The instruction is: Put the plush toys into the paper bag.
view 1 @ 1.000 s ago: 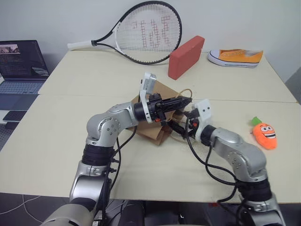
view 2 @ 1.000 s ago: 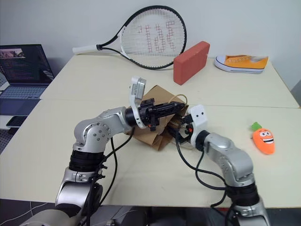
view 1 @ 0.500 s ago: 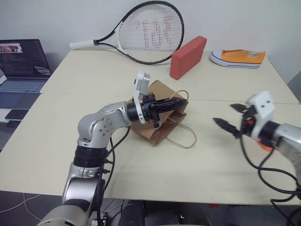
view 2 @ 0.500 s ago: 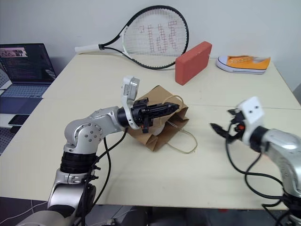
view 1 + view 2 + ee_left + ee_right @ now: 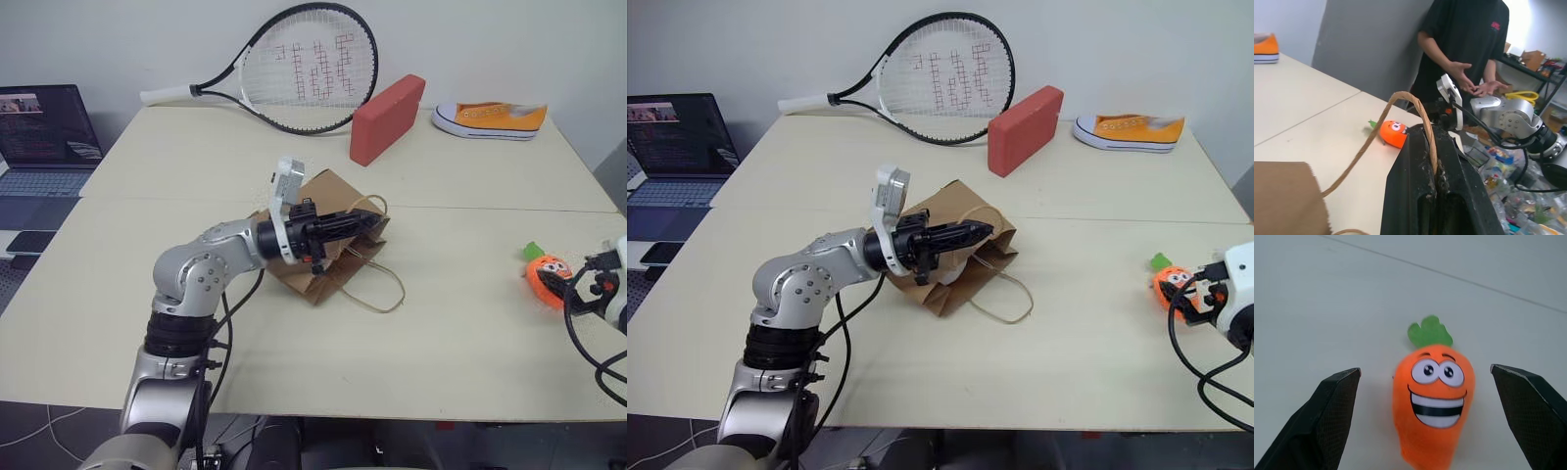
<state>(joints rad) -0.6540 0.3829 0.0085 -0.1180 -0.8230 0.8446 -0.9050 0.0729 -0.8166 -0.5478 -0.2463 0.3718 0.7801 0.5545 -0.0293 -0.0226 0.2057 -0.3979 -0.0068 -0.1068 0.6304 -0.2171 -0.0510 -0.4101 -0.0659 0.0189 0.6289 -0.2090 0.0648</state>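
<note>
The brown paper bag lies on its side in the middle of the table. My left gripper is shut on one of its cord handles, holding that loop up off the bag, while the other handle lies on the table. An orange carrot plush toy with a green top rests near the table's right edge. My right gripper is open right in front of it, one finger on each side of the carrot, not touching it.
A tennis racket, a red block and an orange sneaker lie along the far side. A laptop and a phone sit on the left. A person stands beyond the table's right side.
My right arm has swung away from the bag to the right and now faces the carrot, still open. The left gripper has kept its hold on the handle.
</note>
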